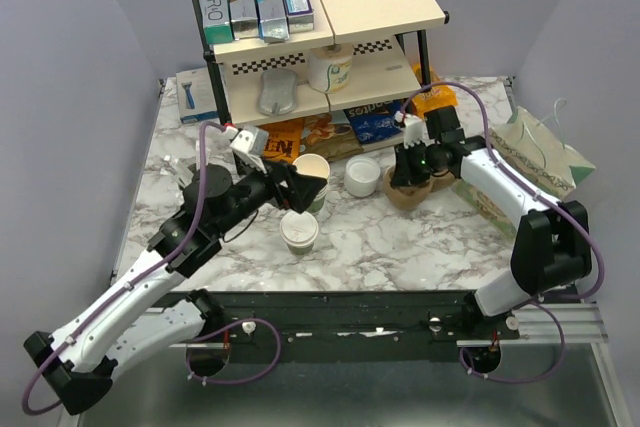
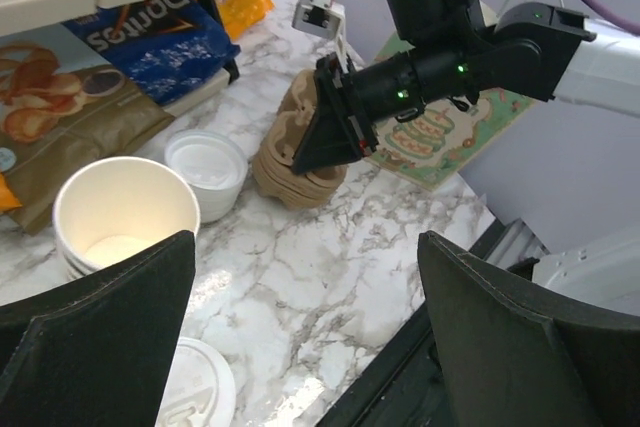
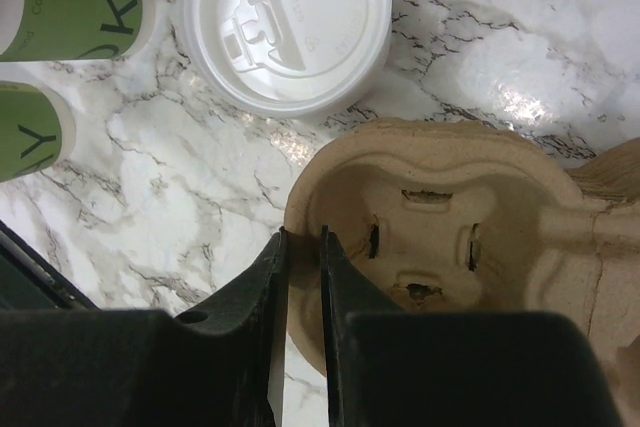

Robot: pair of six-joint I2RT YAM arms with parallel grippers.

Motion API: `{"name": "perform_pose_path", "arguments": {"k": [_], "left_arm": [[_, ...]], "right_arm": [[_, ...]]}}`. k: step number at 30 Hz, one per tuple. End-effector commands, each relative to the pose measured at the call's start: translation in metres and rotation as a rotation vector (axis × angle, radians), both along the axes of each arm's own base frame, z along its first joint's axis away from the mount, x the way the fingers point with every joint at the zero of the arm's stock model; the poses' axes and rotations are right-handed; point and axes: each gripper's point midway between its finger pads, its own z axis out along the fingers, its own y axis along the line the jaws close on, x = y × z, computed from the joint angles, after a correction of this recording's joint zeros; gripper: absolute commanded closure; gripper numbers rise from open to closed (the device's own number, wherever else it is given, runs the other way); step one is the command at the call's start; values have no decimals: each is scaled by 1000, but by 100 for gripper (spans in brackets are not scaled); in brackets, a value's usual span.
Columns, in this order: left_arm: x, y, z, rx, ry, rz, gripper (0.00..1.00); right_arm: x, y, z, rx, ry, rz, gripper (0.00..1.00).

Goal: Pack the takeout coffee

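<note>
From the top camera I see the takeout coffee, white lid on, standing upright on the marble table just left of the frame's centre; the left gripper hangs just above it in the picture, jaws spread wide with nothing between them; its tips are right beside the stack of lidless cups rather than at the coffee, so coffee and gripper are near but apart. In the left wrist view the coffee's lid shows only as a white arc at the bottom left, partly hidden under the left-hand finger; the open mouth of the lidless stack sits at mid left, and the gap between the fingers looks out over bare marble. The right gripper is well to the right of the coffee, right of centre in the top view; its own camera shows the two fingers pinched on the rim wall of the brown cup carrier, one inside a pocket and one outside. A pile of white lids lies between the carrier and the cups, just beside the carrier; two green-printed cup sides show at the upper left of the right wrist view, and I cannot tell which is the coffee.
</note>
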Motion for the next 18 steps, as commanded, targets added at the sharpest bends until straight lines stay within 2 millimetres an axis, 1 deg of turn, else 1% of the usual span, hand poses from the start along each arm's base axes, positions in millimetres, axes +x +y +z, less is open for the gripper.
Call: {"name": "perform_pose_path", "arguments": {"k": [1, 2, 3, 4, 6, 9, 10, 12, 13, 15, 16, 17, 18], "left_arm": [[-8, -28, 13, 30, 4, -45, 1], [-4, -31, 12, 46, 1, -19, 1], [-12, -42, 12, 53, 3, -50, 1], [-8, -49, 6, 69, 19, -49, 1], [-8, -61, 3, 54, 54, -64, 1], [-3, -77, -8, 15, 153, -42, 1], [-5, -88, -17, 16, 189, -45, 1], [-4, -98, -20, 2, 236, -16, 1], [-2, -104, -30, 2, 272, 39, 2], [1, -111, -31, -6, 297, 85, 4], [5, -117, -40, 1, 322, 116, 5], [7, -121, -37, -5, 327, 123, 9], [9, -125, -37, -5, 328, 126, 10]], "right_arm": [[-5, 2, 29, 43, -68, -4, 97], [-6, 2, 30, 46, -76, 3, 97], [-7, 2, 30, 47, -79, 5, 97], [-7, 1, 30, 43, -81, 5, 97], [-7, -2, 28, 29, -67, -21, 98], [-6, -4, 25, 17, -60, -33, 99], [-9, -4, 21, 18, -50, -34, 99], [-9, -5, 21, 15, -56, -42, 99], [-8, -7, 20, 9, -59, -52, 99], [-8, -8, 23, 14, -69, -66, 99], [-8, -7, 24, 23, -73, -65, 99], [-10, -7, 24, 26, -73, -68, 99], [-10, -6, 26, 34, -84, -67, 99]]}}
